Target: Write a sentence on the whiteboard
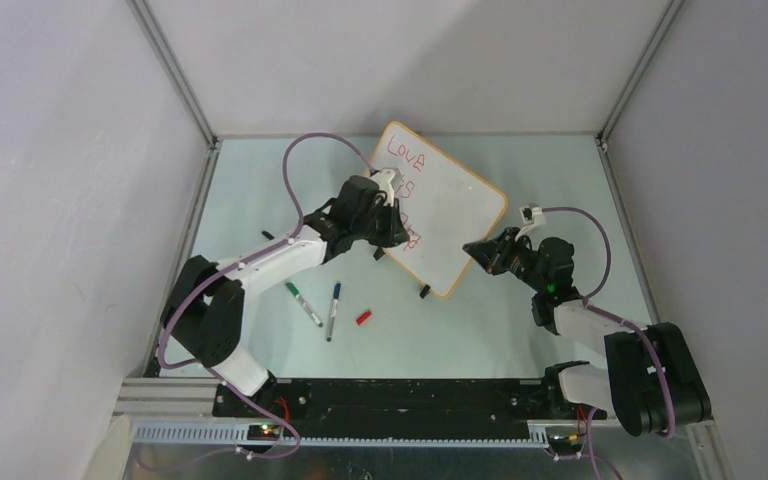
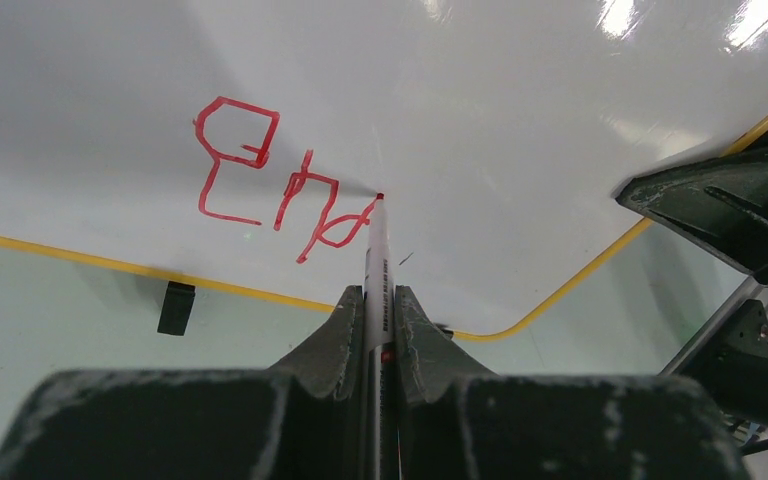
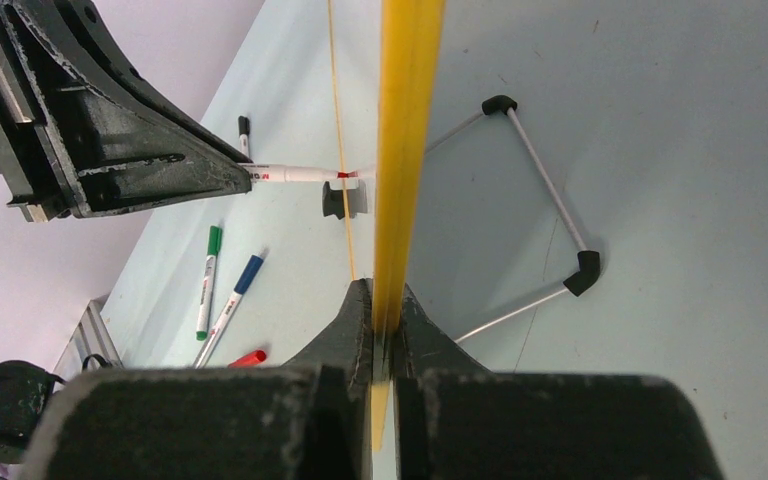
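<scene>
The whiteboard (image 1: 452, 205) stands tilted on the table, its frame orange-tan. Red words "Love" and "is" (image 1: 405, 150) run down its left part. In the left wrist view the board (image 2: 520, 120) shows red "End" (image 2: 275, 180) on the lowest line. My left gripper (image 1: 392, 215) (image 2: 380, 310) is shut on a red marker (image 2: 377, 260), whose tip touches the board just right of the "d". My right gripper (image 1: 480, 250) (image 3: 385, 305) is shut on the board's yellow edge (image 3: 405, 150). The left gripper and marker (image 3: 300, 173) also show in the right wrist view.
A green marker (image 1: 303, 304), a blue marker (image 1: 333, 310) and a red cap (image 1: 363, 317) lie on the table near the left arm. Black clip feet (image 1: 424, 291) (image 2: 175, 307) hold the board's lower edge. A wire stand (image 3: 540, 210) props it from behind.
</scene>
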Controlling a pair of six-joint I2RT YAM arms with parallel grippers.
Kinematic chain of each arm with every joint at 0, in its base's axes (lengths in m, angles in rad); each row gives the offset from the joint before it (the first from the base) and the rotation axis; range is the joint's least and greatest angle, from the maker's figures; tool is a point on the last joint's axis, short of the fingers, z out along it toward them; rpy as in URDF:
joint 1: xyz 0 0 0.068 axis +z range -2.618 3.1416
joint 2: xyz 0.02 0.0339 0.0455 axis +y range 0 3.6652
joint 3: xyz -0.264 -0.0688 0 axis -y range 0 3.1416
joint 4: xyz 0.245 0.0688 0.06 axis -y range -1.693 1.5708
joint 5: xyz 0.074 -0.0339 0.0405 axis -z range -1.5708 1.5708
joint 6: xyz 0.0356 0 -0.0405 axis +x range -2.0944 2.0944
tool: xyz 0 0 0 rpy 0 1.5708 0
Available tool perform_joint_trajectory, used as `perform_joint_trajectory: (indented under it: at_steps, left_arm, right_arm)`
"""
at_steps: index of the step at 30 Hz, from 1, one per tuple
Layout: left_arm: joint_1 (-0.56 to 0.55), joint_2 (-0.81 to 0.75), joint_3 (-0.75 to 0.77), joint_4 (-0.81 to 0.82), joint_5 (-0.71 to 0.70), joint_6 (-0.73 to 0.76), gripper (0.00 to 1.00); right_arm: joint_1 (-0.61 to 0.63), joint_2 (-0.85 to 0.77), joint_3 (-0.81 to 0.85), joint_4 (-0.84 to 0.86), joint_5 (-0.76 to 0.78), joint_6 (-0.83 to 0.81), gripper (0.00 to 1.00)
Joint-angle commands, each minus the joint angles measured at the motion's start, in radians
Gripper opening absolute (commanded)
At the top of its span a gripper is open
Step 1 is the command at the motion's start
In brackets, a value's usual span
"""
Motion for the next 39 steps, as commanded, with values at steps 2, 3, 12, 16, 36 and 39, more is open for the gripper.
perform_joint_trajectory:
  at_steps: [2,3,12,16,36,39]
  left_arm:
    - [0.006,0.028,0.063,0.063,-0.017,0.014,0.0]
    - [0.006,0.029,0.067,0.061,-0.014,0.013,0.0]
    - [0.008,0.032,0.067,0.055,-0.012,0.016,0.0]
    - [0.008,0.018,0.045,0.062,-0.007,0.017,0.0]
    - [-0.019,-0.096,-0.062,0.207,0.044,0.048,0.0]
    - [-0.02,-0.079,-0.05,0.193,0.046,0.048,0.0]
  right_arm:
    - [0.006,0.003,0.018,-0.026,-0.002,-0.059,0.0]
    - [0.007,0.003,0.017,-0.026,-0.002,-0.059,0.0]
    - [0.007,0.003,0.017,-0.027,-0.002,-0.059,0.0]
    - [0.005,0.001,0.017,-0.028,-0.001,-0.06,0.0]
    - [0.005,-0.006,0.017,-0.033,-0.004,-0.06,0.0]
    - [0.005,-0.007,0.019,-0.032,-0.004,-0.06,0.0]
